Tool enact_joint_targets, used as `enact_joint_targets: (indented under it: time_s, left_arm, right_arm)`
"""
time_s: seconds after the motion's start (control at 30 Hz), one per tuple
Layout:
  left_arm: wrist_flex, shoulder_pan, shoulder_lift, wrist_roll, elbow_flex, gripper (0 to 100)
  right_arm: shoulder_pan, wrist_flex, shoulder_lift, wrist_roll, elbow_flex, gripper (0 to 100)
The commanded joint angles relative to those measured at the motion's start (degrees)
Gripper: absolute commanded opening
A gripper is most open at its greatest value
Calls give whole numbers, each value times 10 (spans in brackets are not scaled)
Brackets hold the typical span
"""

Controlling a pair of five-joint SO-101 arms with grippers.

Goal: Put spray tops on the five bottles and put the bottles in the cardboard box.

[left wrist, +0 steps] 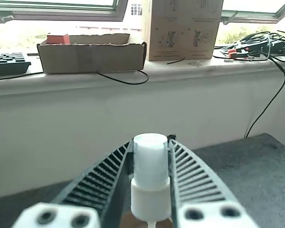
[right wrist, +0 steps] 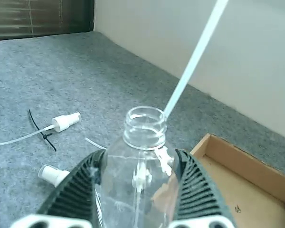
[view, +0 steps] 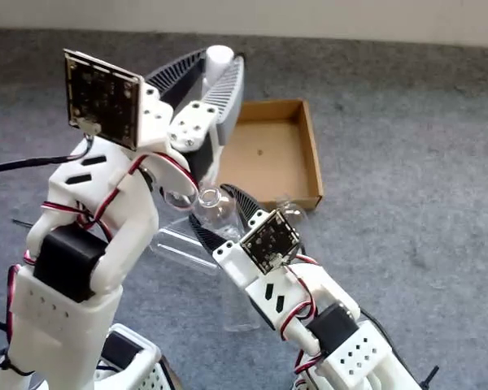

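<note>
The white left arm [view: 106, 236] stands tall off the left side of the shallow brown cardboard box [view: 313, 154]. Its wrist is raised, and the left gripper [view: 215, 63] sits high by the box's far left corner. Its ribbed black fingers [left wrist: 194, 180] are clamped on a white plastic spray top [left wrist: 150, 175].

The right arm [view: 309, 301] lies low, stretched toward the box's near left corner. The right gripper [view: 215, 208] is closed around the body of a clear plastic bottle [right wrist: 137, 180], whose neck points up.
</note>
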Motion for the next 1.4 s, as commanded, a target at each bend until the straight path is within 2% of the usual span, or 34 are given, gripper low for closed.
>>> enact_joint_targets:
  time_s: [0.0,0.17,0.37,0.77,1.1,1.37]
  left_arm:
    - [0,-24,-9,7,-9,41]
    - [2,-20,-9,8,-44,41]
    - [76,12,-9,8,-93,41]
    - [69,12,-3,4,-92,41]
    - [10,12,-4,4,-8,41]
    - [29,12,-10,4,57,41]
  right_arm:
    - [0,-17,-11,-5,-8,4]
    - [0,-17,-10,-5,-8,4]
    - [0,-17,-10,-5,-8,4]
    - [0,-16,-12,-5,-8,4]
    - [0,-16,-12,-5,-8,4]
    - [0,-16,-12,-6,-8,4]
